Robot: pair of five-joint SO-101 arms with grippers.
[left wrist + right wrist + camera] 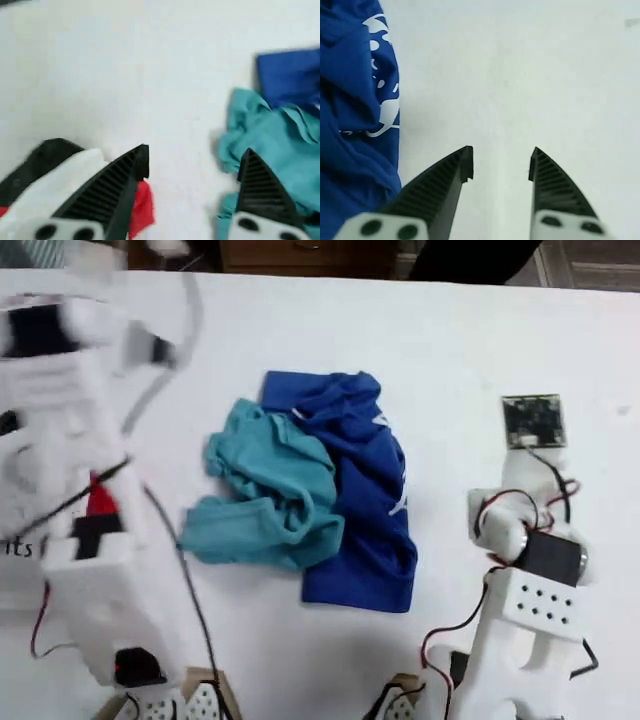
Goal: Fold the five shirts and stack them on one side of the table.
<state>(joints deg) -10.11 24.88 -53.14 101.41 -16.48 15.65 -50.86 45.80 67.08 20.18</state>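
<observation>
A crumpled teal shirt (265, 490) lies mid-table, overlapping the left edge of a blue shirt (365, 510) with white print. In the left wrist view my left gripper (195, 157) is open above bare table, with the teal shirt (270, 145) beside one finger and the blue shirt (290, 75) beyond it. A red piece of cloth (142, 205) shows under the other finger, next to something white and black. My right gripper (501, 157) is open over bare table, with the blue shirt (355, 105) off to one side.
The left arm (70, 440) rises large at the table's left, with cables hanging from it. The right arm (525, 570) stands at the near right, with a small circuit board (533, 420) past it. White table (450, 340) stretches behind and right of the shirts.
</observation>
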